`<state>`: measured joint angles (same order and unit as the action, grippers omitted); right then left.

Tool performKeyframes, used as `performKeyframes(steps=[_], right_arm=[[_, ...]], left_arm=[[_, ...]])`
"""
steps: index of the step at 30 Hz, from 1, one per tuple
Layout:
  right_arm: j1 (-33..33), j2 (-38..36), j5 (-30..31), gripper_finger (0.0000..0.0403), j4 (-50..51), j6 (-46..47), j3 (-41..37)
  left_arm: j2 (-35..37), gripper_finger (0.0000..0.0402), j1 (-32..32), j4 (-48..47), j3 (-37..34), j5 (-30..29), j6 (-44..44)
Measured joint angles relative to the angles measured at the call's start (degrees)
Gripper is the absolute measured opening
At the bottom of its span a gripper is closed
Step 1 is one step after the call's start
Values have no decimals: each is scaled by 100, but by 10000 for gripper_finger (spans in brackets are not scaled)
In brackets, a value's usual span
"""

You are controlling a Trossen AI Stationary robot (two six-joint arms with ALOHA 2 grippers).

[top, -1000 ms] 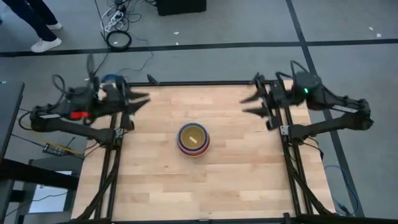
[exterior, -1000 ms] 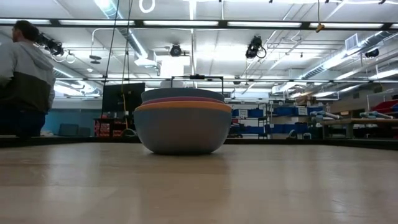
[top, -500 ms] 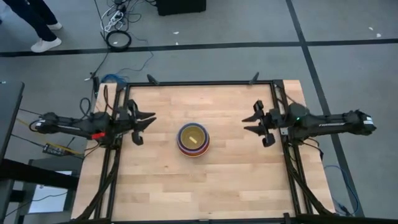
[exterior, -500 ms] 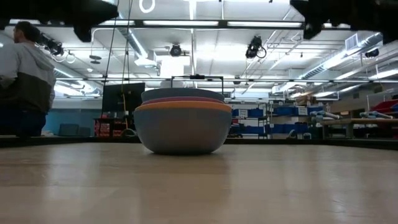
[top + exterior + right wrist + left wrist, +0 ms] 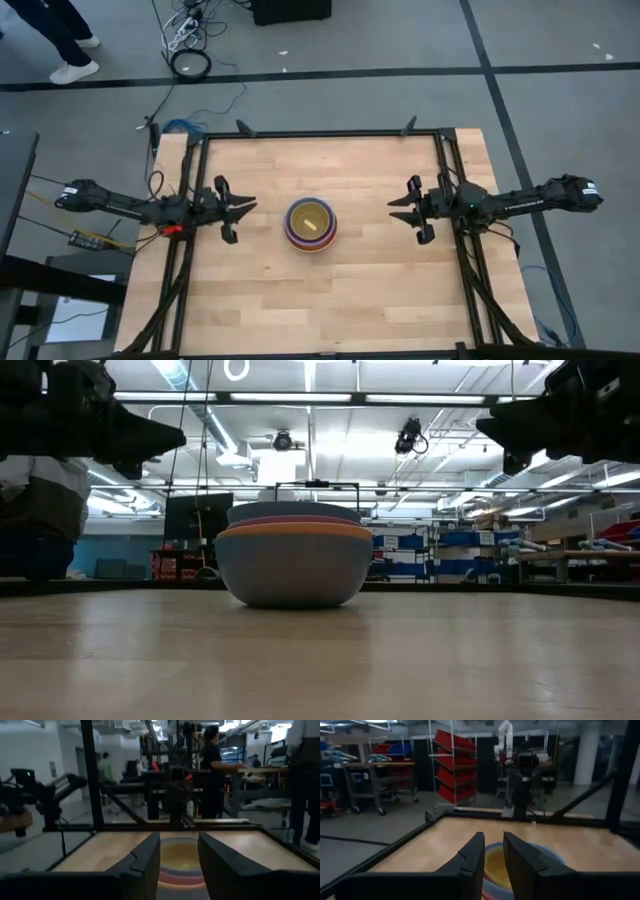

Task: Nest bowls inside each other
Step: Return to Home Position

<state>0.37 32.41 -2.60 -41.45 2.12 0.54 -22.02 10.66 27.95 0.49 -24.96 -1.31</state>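
Note:
The bowls (image 5: 311, 224) stand nested in one stack at the middle of the wooden table, the yellow one (image 5: 312, 218) innermost, and the stack rests on the base of the outermost grey-blue bowl (image 5: 293, 570). My left gripper (image 5: 245, 207) hangs some way above the table's left side, level and pointing at the stack (image 5: 492, 865). It is open with nothing between its fingers (image 5: 494, 842). My right gripper (image 5: 395, 210) mirrors it at the right side, open and empty (image 5: 179, 842), also pointing at the stack (image 5: 180, 862). Both are well clear of the bowls.
A black metal frame (image 5: 320, 133) runs along the table's edges. Bare wood lies all round the stack. A person (image 5: 40, 510) stands beyond the far left corner, and more people (image 5: 212, 770) show in the room behind.
Both arms have come down from higher up to some way above the table's left and right sides. Their grippers have tipped level and now point at the stack. The bowls have stayed where they were.

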Motion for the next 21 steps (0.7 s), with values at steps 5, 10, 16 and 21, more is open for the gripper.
performKeyframes(steps=[5, 10, 16, 21], right_arm=[[-1, 86, 304, 123, 659, -71, 0], [19, 178, 251, 121, 575, -37, -2], [-6, -31, 13, 123, -34, 47, 32], [-128, -757, -43, 122, -344, -7, 48]], left_arm=[[-4, 64, -4, -309, -2, -132, -103], [-11, 60, -4, -235, -2, -228, 50], [27, 59, -4, 1378, 135, -464, -284], [365, 59, 0, 1030, 1087, -469, -869]])
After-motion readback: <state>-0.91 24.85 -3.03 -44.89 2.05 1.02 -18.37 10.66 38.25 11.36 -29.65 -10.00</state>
